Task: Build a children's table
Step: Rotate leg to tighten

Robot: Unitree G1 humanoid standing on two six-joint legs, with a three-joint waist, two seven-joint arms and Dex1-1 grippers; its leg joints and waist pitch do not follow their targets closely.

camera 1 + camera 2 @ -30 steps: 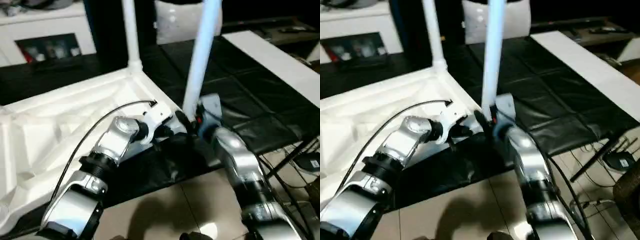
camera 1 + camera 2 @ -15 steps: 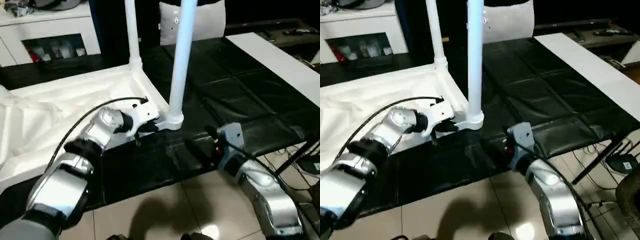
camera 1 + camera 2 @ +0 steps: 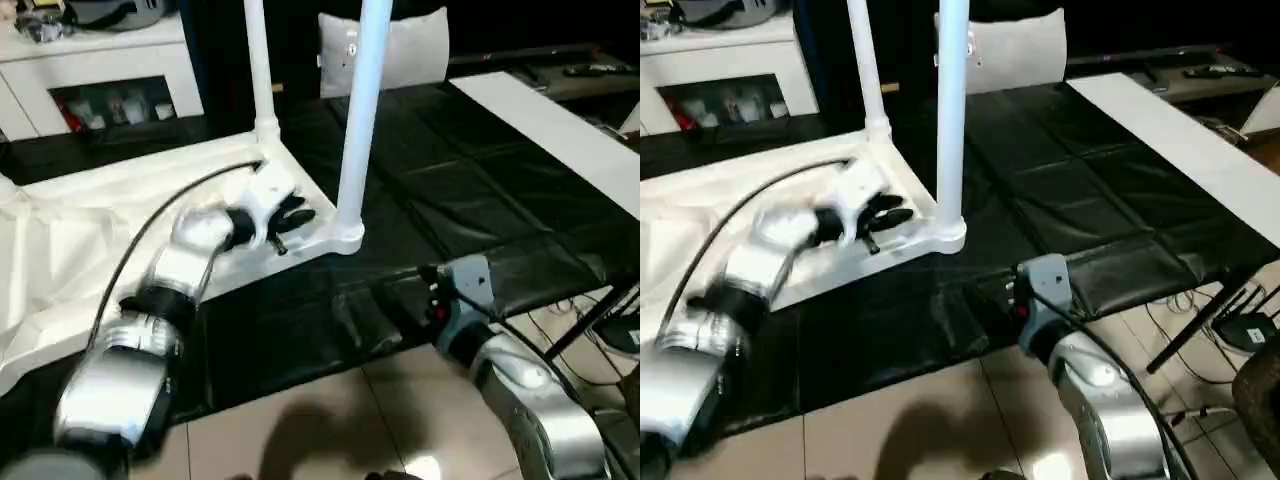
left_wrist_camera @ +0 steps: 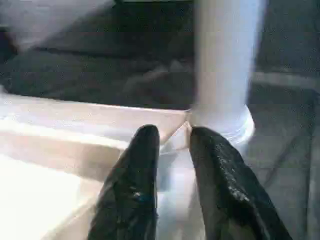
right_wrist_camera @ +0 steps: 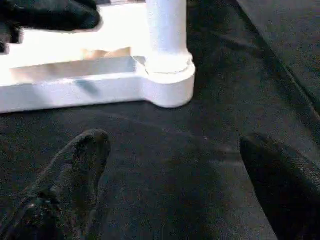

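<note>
Two black fingers [image 4: 135, 190], slightly parted, before upright white leg [image 4: 222, 65] in tabletop [image 4: 75, 135] socket.

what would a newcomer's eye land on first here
Two white legs standing straight up from the corner sockets of the upturned tabletop on the black mat. Next, the left gripper over the tabletop beside the near leg, and the right gripper, open, over the mat just short of that corner.

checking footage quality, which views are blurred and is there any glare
Right eye view: the left arm is smeared by motion blur, while the near leg and tabletop stay crisp. Left wrist view: the leg and black mat are soft; the fingers are sharper. Right wrist view: the tabletop is overexposed.
</note>
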